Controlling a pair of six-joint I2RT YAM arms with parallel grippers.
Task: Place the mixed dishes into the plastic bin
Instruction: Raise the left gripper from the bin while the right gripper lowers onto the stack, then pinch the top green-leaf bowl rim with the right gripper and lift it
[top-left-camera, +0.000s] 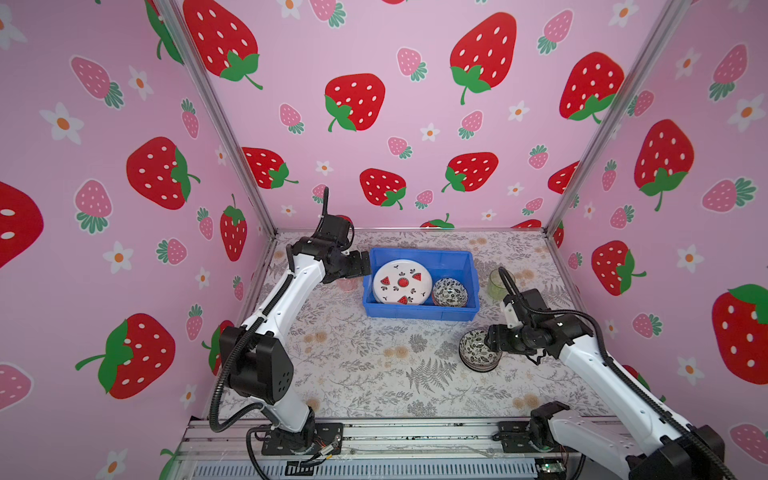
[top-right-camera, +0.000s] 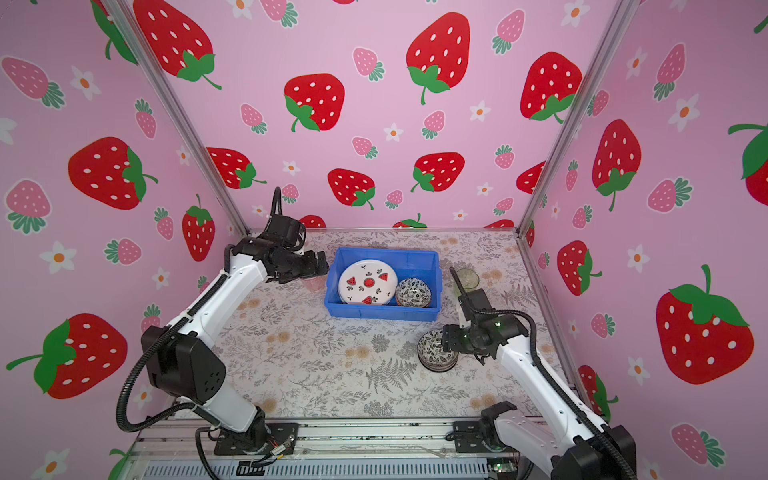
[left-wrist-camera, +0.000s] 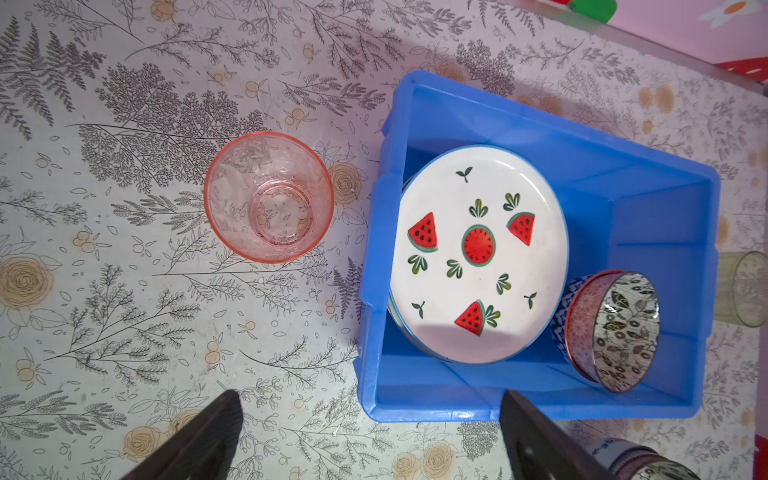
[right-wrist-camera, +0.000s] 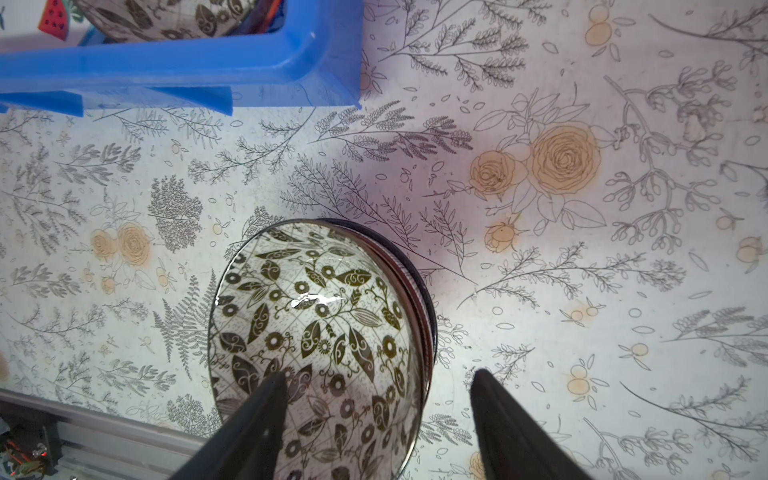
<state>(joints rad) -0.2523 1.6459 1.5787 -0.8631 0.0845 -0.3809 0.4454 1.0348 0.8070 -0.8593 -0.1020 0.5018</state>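
Blue, low-walled plastic bin (top-left-camera: 415, 312) sits at the back of the floral-printed surface (top-left-camera: 374, 374). It holds a white round plate with watermelon slices (top-left-camera: 402, 282) and nested small patterned bowls (top-left-camera: 450, 291). The right gripper (right-wrist-camera: 378, 374) straddles the rim of a stack of black-and-white leaf-patterned bowls (right-wrist-camera: 316, 328) near the bin's front right corner. One finger is over the inside, the other outside and clear of the wall, clamping nothing. The left gripper (top-left-camera: 365, 266), spread wide and empty, hangs at the bin's left wall above a pink translucent tumbler (left-wrist-camera: 269, 197). A green translucent tumbler (top-left-camera: 496, 284) stands right of the bin.
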